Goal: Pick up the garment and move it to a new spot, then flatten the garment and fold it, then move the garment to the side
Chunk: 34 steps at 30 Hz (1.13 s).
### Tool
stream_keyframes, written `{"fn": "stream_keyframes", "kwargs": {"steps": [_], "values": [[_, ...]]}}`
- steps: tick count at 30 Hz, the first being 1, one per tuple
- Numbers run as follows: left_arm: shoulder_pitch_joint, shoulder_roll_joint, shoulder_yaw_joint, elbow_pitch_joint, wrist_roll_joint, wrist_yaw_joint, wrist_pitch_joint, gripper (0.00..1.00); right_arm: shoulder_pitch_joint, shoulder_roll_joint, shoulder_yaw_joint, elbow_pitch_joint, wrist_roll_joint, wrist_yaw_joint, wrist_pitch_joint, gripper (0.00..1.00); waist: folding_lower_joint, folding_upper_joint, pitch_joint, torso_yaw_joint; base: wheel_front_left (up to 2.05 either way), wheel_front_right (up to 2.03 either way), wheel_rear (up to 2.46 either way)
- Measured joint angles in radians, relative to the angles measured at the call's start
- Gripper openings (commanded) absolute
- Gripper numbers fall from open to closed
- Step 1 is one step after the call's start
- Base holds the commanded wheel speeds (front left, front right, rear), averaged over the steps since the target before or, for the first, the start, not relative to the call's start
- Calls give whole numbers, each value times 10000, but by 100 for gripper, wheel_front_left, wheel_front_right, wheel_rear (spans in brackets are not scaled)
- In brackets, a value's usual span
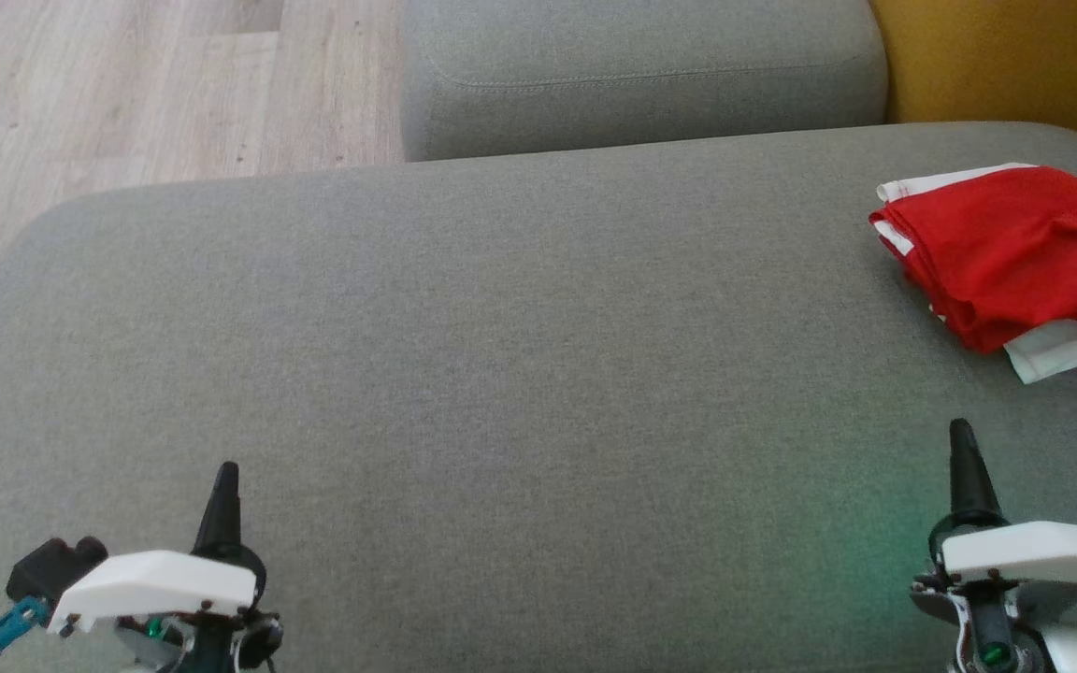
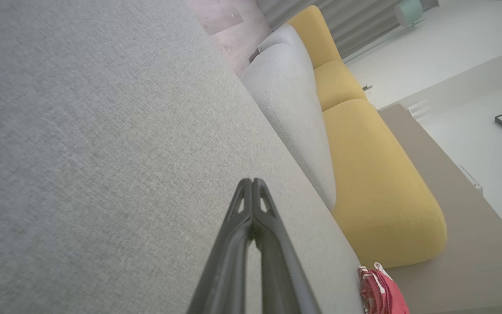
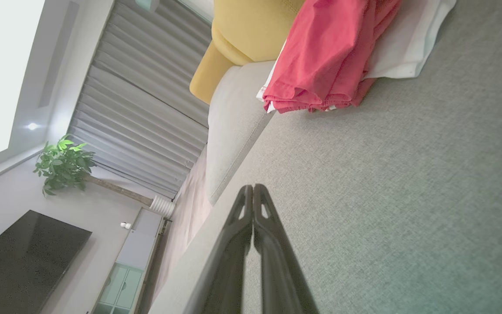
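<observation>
Both my grippers are shut tight on nothing: L gripper (image 1: pixel 223 491) at lower left of the head view, R gripper (image 1: pixel 967 458) at lower right, each w/ its 2 fingers pressed together over the wide grey woven-fabric sofa seat (image 1: pixel 501 355). The red garment with white trim (image 1: pixel 1006 248) lies at the upper right edge of the frame in a layered stack, well apart from L, nearer R, touching neither.

My read: fold looks done & it's set to the side, so last step, approx finished. Next move, if any, needs arms kept clear; if it must shift again, R opens 1st & reaches up-right.

R wrist view shows the stacked hem edges side-on, plus a dark flat TV screen (image 3: pixel 24 257) & a green leafy potted plant (image 3: pixel 63 163). L wrist view shows the long yellow upholstered cushion (image 2: pixel 364 174) beyond.
</observation>
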Motion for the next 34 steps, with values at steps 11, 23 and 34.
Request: {"fn": "stream_keyframes", "kwargs": {"steps": [11, 23, 34], "values": [[-47, -8, 161, -69, -1193, -180, 311, 0, -1, 29, -199, -115, 1191, 0, 339, 0, 0, 0, 56, -13, 0, 0, 0], [-220, -15, 380, -182, -2487, -418, 644, 0, -15, 82, -447, -272, 2474, 0, 642, 0, 0, 0, 116, -27, 0, 0, 0], [-239, -25, 648, -244, -3670, -614, 959, 0, -54, 171, -669, -399, 3651, 0, 972, 0, 0, 0, 171, -40, 0, 0, 0]]}}
